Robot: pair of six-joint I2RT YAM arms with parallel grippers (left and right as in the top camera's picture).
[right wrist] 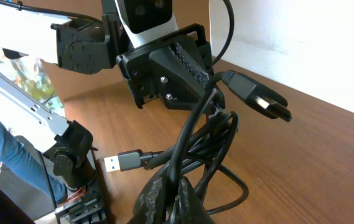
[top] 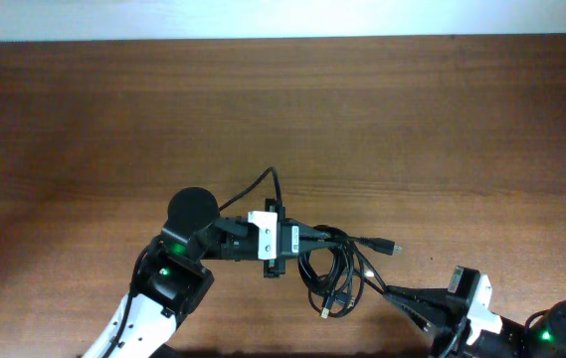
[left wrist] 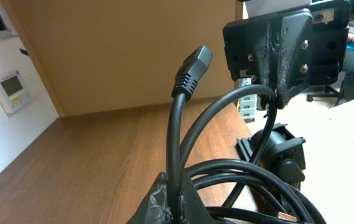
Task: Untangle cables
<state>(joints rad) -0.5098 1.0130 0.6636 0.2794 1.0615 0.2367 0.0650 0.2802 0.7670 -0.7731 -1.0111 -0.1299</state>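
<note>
The cables (top: pixel 334 270) are a knotted bundle of thin black cords held up above the wooden table, between my two grippers. My left gripper (top: pixel 305 240) holds the bundle's left side. In the left wrist view its fingers (left wrist: pixel 172 202) are shut on one cord that rises to a black plug (left wrist: pixel 193 67). My right gripper (top: pixel 383 289) holds the bundle's lower right side. In the right wrist view its fingers (right wrist: pixel 178 194) are shut on cords of the bundle (right wrist: pixel 204 146). A USB plug with a blue insert (right wrist: pixel 118 163) sticks out left and another plug (right wrist: pixel 257 99) points right.
The left arm's own cable loops up by the left gripper over the table (top: pixel 263 109). A loose plug (top: pixel 390 246) lies right of the bundle. The table's far edge meets a white wall. A black round arm joint (top: pixel 192 209) sits left of the bundle.
</note>
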